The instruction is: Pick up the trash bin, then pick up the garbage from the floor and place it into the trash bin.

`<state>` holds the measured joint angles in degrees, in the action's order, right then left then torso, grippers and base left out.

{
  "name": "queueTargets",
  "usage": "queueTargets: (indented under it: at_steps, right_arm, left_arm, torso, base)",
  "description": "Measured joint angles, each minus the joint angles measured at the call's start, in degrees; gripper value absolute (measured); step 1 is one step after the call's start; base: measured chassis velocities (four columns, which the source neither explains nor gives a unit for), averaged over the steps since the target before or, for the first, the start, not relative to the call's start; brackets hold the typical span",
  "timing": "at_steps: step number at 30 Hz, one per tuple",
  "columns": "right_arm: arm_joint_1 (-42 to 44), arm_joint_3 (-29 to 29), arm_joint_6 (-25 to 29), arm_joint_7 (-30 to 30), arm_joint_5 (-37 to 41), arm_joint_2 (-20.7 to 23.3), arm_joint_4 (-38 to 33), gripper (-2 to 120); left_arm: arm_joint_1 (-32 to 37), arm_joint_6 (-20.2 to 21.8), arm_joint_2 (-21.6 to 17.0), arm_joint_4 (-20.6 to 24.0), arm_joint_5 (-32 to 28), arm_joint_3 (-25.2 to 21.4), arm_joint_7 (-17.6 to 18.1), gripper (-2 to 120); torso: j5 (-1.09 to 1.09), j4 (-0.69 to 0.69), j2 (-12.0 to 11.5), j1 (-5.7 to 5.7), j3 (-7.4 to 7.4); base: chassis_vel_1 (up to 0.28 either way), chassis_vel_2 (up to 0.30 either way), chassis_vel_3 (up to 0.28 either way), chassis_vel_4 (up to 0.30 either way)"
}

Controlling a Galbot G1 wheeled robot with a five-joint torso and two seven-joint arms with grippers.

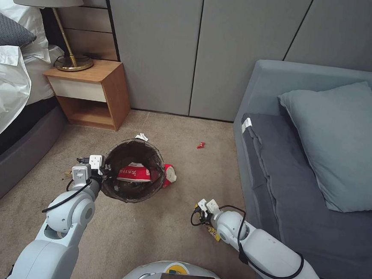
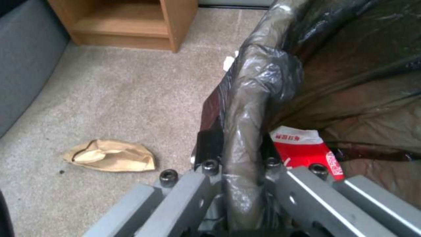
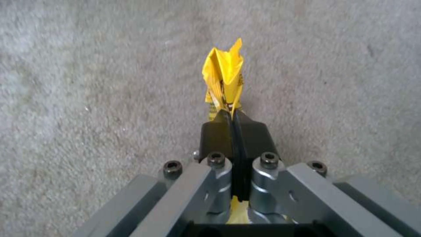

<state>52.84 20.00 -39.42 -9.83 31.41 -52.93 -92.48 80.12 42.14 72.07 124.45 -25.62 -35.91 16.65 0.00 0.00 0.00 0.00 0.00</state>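
A: Bin status?

B: Trash bin (image 1: 132, 176) is round, lined w/ a dark brown crinkly plastic bag folded over the rim, glossy and wrinkled. It's in front of the robot, tilted so the opening faces the head cam. Left gripper (image 2: 239, 154) is clamped on the rim, one finger inside, one outside, bag film squeezed between.

A: Anything in it?

B: Red-and-white printed wrapper (image 1: 134, 173) lying flat inside. Another red-and-white wrapper (image 1: 169, 174) shows just beside the bin's right side, on the carpet (image 1: 152, 240).

A: Right arm?

B: Right gripper (image 3: 231, 123) low over the carpet, right of the bin, near the grey sofa (image 1: 278, 164). Black pads pressed together, pinching a yellow wrapper (image 3: 223, 79). Thin crinkled foil, folded to a point, sticking out past the tips.

A: Other litter?

B: Small red scrap (image 1: 201, 145) on the carpet beyond the bin, well apart. White tissue bit (image 1: 142, 136) at the bin's far edge. Crumpled brown paper wrapper (image 2: 111, 154) on the carpet near the left gripper, flat and creased.

A: Surroundings?

B: Short-pile beige carpet, wooden nightstand (image 1: 91, 93) w/ a brass-base lamp (image 1: 72, 57), bed to the left.
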Motion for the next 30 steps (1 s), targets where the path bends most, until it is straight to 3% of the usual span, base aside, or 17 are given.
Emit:
queueTargets:
  at_steps: [11, 21, 30]
  right_arm:
    - [2.3, -10.4, -0.5, -0.7, 5.0, 2.5, -10.6, 0]
    - [0.9, -23.7, -2.7, -4.9, 20.7, 8.5, -27.1, 0]
    - [-8.5, -28.5, -2.8, -8.1, 35.2, 10.7, -35.5, 0]
  left_arm:
    - [0.0, 0.0, -0.5, 1.4, -0.2, -0.1, 0.6, 0]
    - [0.4, 0.0, -1.4, 2.8, -0.2, 0.1, 1.1, 0]
    - [0.1, 0.0, -1.6, 2.6, 0.1, 1.0, 0.8, 0]
  torso:
    - [0.00, 0.00, 0.0, 0.00, 0.00]
    - [0.00, 0.00, 0.0, 0.00, 0.00]
    - [0.00, -0.01, 0.0, 0.00, 0.00]
  base:
    - [0.000, 0.000, 0.000, 0.000]
    - [0.000, 0.000, 0.000, 0.000]
    - [0.000, 0.000, 0.000, 0.000]
